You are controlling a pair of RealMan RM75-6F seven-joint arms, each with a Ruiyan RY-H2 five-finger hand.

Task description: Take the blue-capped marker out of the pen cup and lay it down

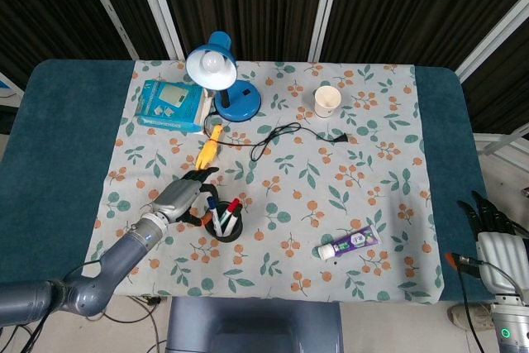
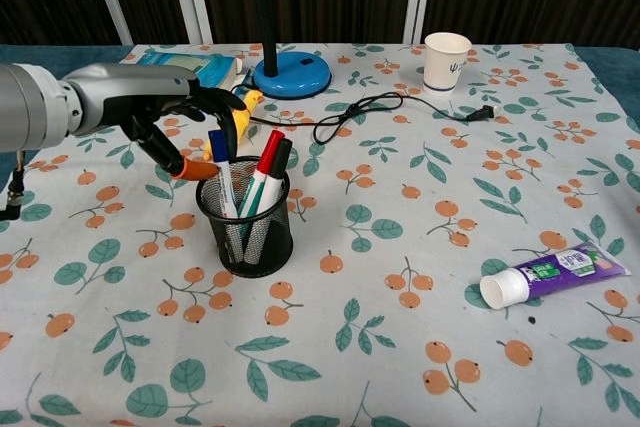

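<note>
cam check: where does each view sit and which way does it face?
Head view: high above the near edge, looking steeply down on the whole table; shows the left hand with its arm, and the right hand off the table.
Chest view: low at the near edge, facing across; only the left hand shows.
Shared: pen cup, blue-capped marker, lamp, toothpaste tube.

- My worktop (image 1: 58,163) is covered in dark teal fabric, showing bare at both ends.
- Over its middle lies a pale tablecloth (image 1: 372,171) printed with orange berries and green leaves.
- Behind the far edge hang dark pleated curtains (image 1: 397,6), split by slanting white frame bars (image 1: 169,14).
- A strip of pale floor (image 1: 496,163) shows beyond the worktop's end.
- Light falls evenly and soft, with faint shadows.
</note>
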